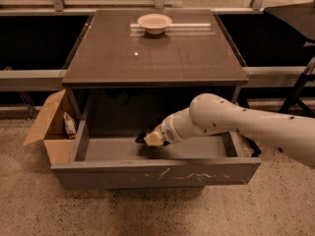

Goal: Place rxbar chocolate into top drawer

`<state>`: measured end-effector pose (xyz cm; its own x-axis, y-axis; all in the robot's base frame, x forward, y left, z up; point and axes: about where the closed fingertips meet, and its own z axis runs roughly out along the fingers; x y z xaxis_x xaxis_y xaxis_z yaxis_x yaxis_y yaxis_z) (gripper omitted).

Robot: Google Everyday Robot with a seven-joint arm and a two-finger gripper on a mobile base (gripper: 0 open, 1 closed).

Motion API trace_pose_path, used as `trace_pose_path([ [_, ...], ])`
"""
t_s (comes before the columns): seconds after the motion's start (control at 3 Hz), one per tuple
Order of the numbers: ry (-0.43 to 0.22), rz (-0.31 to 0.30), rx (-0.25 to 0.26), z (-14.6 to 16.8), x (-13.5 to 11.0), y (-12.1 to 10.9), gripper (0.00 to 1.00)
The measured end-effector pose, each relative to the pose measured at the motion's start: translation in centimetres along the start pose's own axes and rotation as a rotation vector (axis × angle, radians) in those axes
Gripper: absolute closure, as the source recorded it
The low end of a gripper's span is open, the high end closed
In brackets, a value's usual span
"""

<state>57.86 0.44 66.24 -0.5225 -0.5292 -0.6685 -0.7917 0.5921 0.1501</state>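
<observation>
The top drawer (156,174) is pulled out wide under the table, and its grey front panel shows white scratches. My gripper (149,138) reaches down into it from the right on the white arm and hangs low over the middle of the drawer floor. It is opening to let go of the rxbar chocolate (141,138), of which only a small dark end shows at the left of the pale gripper tip. The rest of the bar is hidden by the gripper.
A pale round bowl (154,21) stands at the back of the brown table top (157,58). An open brown cardboard box (48,132) with a light snack packet (69,125) sits on the floor just left of the drawer. A dark stand is at the far right.
</observation>
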Motion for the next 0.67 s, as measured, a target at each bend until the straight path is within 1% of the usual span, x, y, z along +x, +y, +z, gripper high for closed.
trace_pose_path([
  [0.33,-0.026,-0.007,0.013,-0.81,-0.2,-1.46,0.01],
  [0.67,-0.048,-0.015,0.017,-1.65,-0.56,-2.29,0.0],
])
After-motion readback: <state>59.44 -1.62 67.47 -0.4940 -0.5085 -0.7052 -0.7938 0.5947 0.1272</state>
